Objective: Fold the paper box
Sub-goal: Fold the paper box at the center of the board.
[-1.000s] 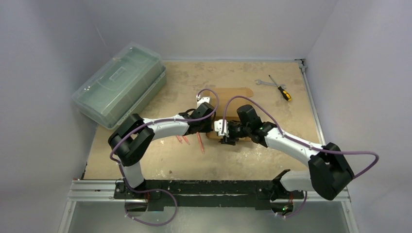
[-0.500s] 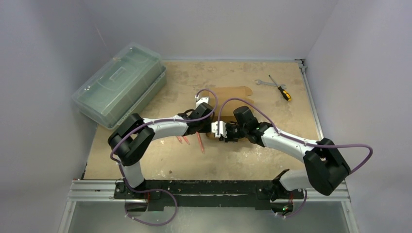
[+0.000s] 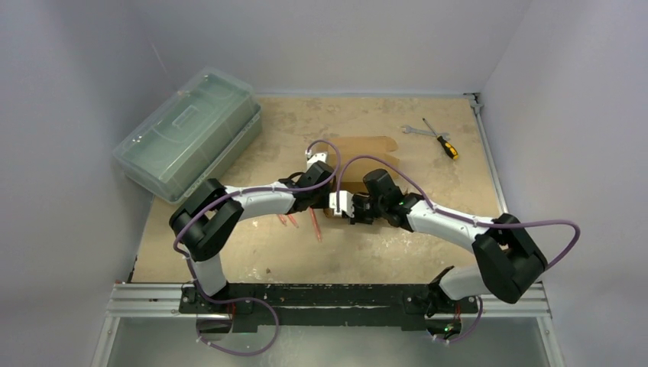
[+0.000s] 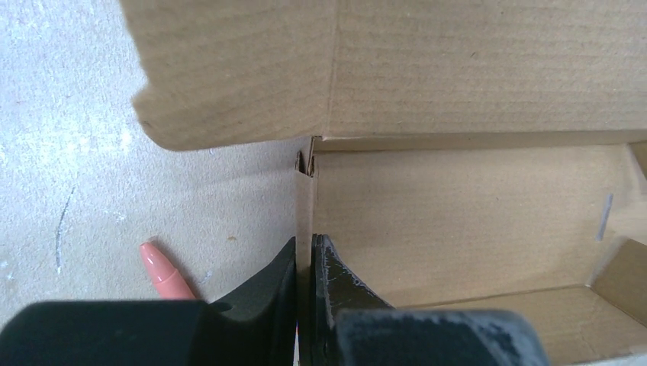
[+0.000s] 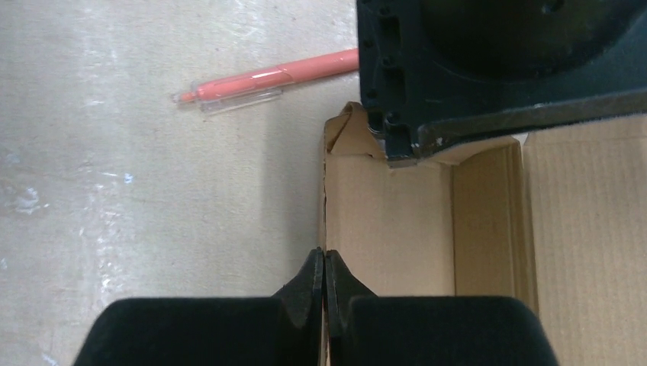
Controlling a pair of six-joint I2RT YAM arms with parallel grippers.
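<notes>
The paper box (image 3: 368,148) is plain brown cardboard lying mid-table, with its flat lid panel pointing toward the back. In the left wrist view an upright side wall (image 4: 305,206) stands between the box floor (image 4: 458,221) and the table. My left gripper (image 4: 309,255) is shut on that wall. In the right wrist view my right gripper (image 5: 324,263) is shut on the thin edge of another box wall (image 5: 326,191). The left gripper's black body (image 5: 496,69) sits just beyond, over the box corner.
Pink pens (image 3: 315,225) lie on the table left of the box, one of them showing as a pen (image 5: 259,80) in the right wrist view. A translucent green case (image 3: 187,130) stands at the back left. A wrench (image 3: 413,130) and a screwdriver (image 3: 443,143) lie at the back right.
My right gripper has slid left along the box's near side and closed its jaws on the wall edge. The left gripper has kept its grip and place.
</notes>
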